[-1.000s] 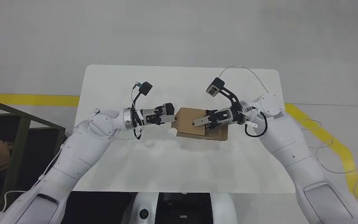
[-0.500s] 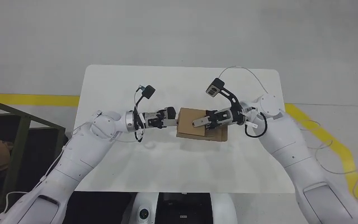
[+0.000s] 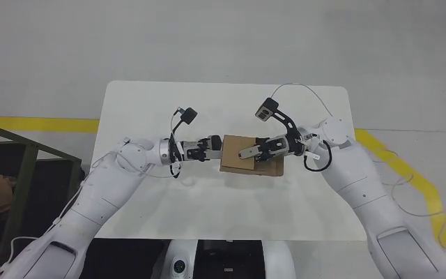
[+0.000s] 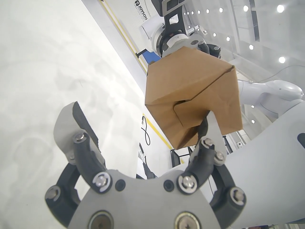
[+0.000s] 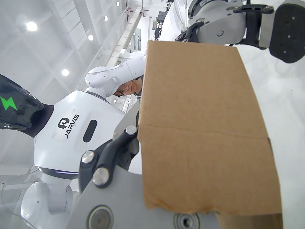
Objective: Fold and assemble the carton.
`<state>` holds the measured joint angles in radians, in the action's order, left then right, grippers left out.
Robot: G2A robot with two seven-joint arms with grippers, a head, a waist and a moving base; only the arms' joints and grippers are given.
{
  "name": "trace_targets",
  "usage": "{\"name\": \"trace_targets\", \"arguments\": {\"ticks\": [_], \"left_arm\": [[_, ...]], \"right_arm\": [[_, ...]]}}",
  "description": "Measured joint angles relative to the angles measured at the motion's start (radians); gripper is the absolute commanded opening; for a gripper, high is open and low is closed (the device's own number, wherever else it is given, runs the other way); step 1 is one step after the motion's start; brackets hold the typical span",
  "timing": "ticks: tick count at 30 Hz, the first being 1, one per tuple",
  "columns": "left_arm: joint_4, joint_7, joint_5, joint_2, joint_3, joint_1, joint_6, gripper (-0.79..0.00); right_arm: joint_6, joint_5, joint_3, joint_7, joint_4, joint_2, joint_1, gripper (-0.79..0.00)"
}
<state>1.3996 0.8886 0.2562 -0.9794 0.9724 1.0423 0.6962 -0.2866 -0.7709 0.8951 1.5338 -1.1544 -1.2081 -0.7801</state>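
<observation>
Top cam: the carton [image 3: 237, 164] is over the middle of the table [image 3: 139, 104], between both arms. The right gripper [image 3: 249, 153] comes in from the right w/ one finger laid across the top panel, and looks pinched on that wall. The left gripper [image 3: 214, 144] is at the carton's left end. Touching or just beside, can't say from here.

Left wrist cam: fingers spread wide, nothing between them. One fingertip [image 4: 209, 120] presses on the end flaps [image 4: 188, 120], the other is out over bare table. The carton looks lifted off the table. The flaps on this end are folded in and overlapping, w/ a small gap where they meet.

Right wrist cam: a carton panel runs from right by my wrist out to the far end, where one pad [image 5: 287, 34] of the left gripper shows. My own fingertips are hidden behind cardboard. A crease crosses the panel, and the part nearer the wrist looks like a flap not yet folded.

Progress imo: body is squared up into a box and the left end is nearly shut, prob needs a last push to seat it. Right end is left to do.
</observation>
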Motion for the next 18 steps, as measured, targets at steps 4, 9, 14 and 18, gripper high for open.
{"name": "trace_targets", "arguments": {"ticks": [4, 9, 14, 18], "left_arm": [[-0.005, 0.002, 0.003, -0.005, -0.008, -0.006, 0.001, 0.000], [-0.014, 0.003, 0.009, -0.012, -0.020, -0.014, 0.005, 0.000], [-0.022, 0.004, 0.010, -0.016, -0.023, -0.019, 0.008, 0.000], [-0.025, 0.005, 0.010, -0.018, -0.021, -0.020, 0.009, 0.000]], "right_arm": [[0.001, 0.000, -0.002, 0.001, 0.003, -0.002, 0.002, -0.785], [0.001, -0.002, -0.004, 0.001, 0.007, -0.004, 0.004, -0.785], [0.002, -0.001, -0.006, 0.002, 0.011, -0.006, 0.007, -0.785], [0.002, -0.002, -0.008, 0.002, 0.014, -0.008, 0.009, -0.785]]}}
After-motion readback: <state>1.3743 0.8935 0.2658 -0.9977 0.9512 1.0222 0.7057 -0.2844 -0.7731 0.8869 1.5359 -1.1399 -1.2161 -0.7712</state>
